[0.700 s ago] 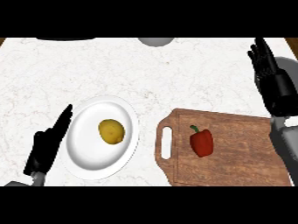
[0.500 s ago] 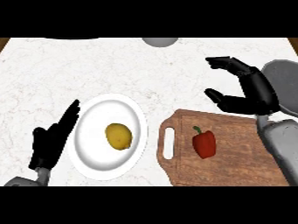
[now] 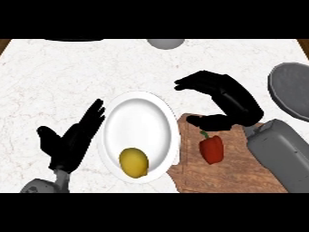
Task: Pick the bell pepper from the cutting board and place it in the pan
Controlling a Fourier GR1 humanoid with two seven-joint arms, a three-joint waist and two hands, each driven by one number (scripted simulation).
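The right hand (image 3: 227, 97) hangs spread over the red bell pepper (image 3: 211, 149) on the cutting board (image 3: 237, 174). The left hand (image 3: 73, 140) rests open beside the plate (image 3: 143, 118). No writing shows.

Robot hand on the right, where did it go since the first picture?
The right robot hand swung in from the counter's right edge toward the cutting board and now curls open just above the bell pepper, not holding it. The pepper stays on the board, the lemon on the plate, the left robot hand open beside it.
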